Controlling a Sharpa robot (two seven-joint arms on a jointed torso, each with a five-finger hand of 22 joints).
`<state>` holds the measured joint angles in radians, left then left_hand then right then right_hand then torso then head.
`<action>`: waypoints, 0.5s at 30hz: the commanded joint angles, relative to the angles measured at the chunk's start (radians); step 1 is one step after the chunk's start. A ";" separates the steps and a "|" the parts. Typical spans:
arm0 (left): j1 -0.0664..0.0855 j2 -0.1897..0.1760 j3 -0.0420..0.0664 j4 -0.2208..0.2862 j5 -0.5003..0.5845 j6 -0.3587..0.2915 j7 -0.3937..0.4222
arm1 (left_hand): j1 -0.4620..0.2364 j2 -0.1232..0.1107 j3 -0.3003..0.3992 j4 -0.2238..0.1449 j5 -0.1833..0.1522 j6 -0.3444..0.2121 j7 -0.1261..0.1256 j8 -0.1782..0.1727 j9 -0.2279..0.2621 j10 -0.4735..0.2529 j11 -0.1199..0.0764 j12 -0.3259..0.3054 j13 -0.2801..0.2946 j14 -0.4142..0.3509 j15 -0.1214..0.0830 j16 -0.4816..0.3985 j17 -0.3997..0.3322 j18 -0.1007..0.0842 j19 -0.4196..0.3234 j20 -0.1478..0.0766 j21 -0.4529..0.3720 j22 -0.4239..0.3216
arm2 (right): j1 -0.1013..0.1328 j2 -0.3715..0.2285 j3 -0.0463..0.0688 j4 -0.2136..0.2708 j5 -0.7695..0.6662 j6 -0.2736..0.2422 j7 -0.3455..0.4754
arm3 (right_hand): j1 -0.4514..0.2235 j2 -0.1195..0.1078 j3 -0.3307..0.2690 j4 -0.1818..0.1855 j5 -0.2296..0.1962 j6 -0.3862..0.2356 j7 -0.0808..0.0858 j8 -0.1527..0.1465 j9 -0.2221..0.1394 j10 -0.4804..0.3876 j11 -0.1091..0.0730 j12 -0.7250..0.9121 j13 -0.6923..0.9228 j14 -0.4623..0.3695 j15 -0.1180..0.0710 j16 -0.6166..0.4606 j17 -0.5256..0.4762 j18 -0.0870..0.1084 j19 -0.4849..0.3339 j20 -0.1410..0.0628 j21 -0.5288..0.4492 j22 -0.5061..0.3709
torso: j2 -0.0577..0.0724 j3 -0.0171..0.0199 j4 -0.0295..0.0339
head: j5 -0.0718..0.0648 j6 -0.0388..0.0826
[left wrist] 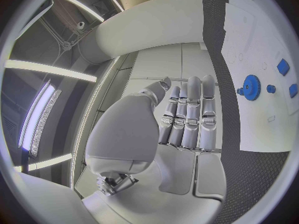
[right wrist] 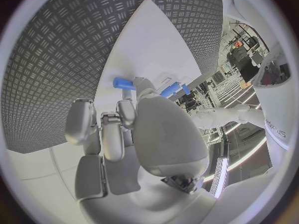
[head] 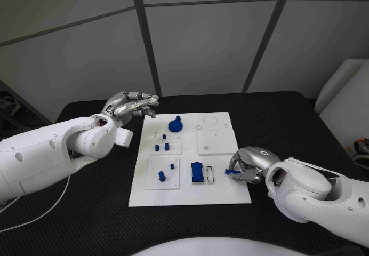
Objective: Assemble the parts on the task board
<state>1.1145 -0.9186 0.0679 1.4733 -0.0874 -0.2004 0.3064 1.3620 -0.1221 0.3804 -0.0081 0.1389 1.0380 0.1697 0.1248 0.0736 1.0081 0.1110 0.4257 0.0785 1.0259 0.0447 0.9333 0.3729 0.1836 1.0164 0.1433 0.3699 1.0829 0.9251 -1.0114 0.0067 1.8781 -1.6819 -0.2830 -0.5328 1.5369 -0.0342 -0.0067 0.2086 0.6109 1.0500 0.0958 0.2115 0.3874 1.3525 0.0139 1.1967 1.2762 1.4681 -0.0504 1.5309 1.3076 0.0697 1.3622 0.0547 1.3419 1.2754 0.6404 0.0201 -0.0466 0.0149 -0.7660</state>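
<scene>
The white task board [head: 219, 192] lies in the middle of the black table. A blue gear [head: 176, 126] [left wrist: 251, 87] stands near the board's far end, with small blue pegs [head: 161, 145] just in front of it. A blue block [head: 198, 172] sits in the near part. My right hand [head: 251, 164] [right wrist: 149, 129] is raised over the board's right edge and pinches a small blue part [head: 231, 172] [right wrist: 123, 83] between thumb and fingertip. My left hand [head: 132, 104] [left wrist: 184, 117] hovers raised off the board's far left corner, holding nothing.
Two more blue pieces [head: 162, 175] stand on a small square plate at the board's near left. A white slotted frame [head: 210, 173] lies beside the blue block. Black table [head: 92, 213] surrounds the board; a white box [head: 346, 101] stands at the right.
</scene>
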 commanded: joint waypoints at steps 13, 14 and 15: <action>0.001 0.005 0.001 0.000 0.001 0.011 0.005 | -0.003 0.004 -0.006 0.000 0.002 -0.008 0.001 -0.004 0.000 -0.010 0.000 0.007 -0.002 -0.005 0.000 -0.003 -0.001 -0.002 0.006 0.004 -0.004 -0.001 | -0.006 0.030 -0.006 0.028 0.121 -0.175 -0.024 | -0.052 -0.052 0.081 0.033 0.001 0.041 -0.024 0.015 0.016 0.040 -0.019 0.024 0.022 0.093 -0.015 0.015 0.220 -0.003 0.020 -0.005 0.021 0.023 | 0.001 -0.0006 -0.0001 | 0.001 -0.001; 0.001 0.005 0.001 0.000 0.001 0.011 0.005 | -0.003 0.004 -0.006 0.000 0.002 -0.008 0.001 -0.004 0.000 -0.010 0.000 0.007 -0.002 -0.005 0.000 -0.003 -0.001 -0.002 0.006 0.004 -0.004 -0.001 | -0.006 0.033 -0.006 0.027 0.129 -0.178 -0.024 | -0.054 -0.055 0.085 0.035 0.000 0.043 -0.025 0.016 0.017 0.041 -0.019 0.026 0.024 0.093 -0.016 0.015 0.221 -0.003 0.021 -0.006 0.022 0.023 | 0.002 -0.0002 -0.0004 | 0.002 -0.001; 0.001 0.005 0.001 0.000 0.001 0.011 0.005 | -0.003 0.004 -0.006 0.000 0.002 -0.008 0.001 -0.004 0.000 -0.010 0.000 0.007 -0.002 -0.005 0.000 -0.003 -0.001 -0.002 0.006 0.004 -0.004 -0.001 | -0.006 0.037 -0.006 0.026 0.138 -0.180 -0.024 | -0.054 -0.055 0.085 0.035 0.000 0.043 -0.025 0.016 0.017 0.041 -0.019 0.027 0.024 0.093 -0.016 0.015 0.221 -0.003 0.021 -0.006 0.022 0.023 | 0.002 -0.0002 -0.0003 | 0.001 -0.001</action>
<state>1.1145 -0.9144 0.0679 1.4717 -0.0874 -0.2003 0.3064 1.3621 -0.1221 0.3804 -0.0081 0.1390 1.0380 0.1697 0.1249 0.0736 1.0081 0.1110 0.4258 0.0785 1.0258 0.0447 0.9333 0.3730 0.1837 1.0164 0.1433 0.3699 1.0830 0.9180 -0.9786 0.0004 1.9031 -1.5922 -0.4052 -0.5532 1.4890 -0.0895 0.0725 0.2433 0.6175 1.0703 0.0846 0.2268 0.3940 1.3851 -0.0039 1.2169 1.2991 1.4649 -0.0614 1.5418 1.3075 0.0697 1.3746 0.0500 1.3594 1.2979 0.6418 0.0195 -0.0469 0.0150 -0.7668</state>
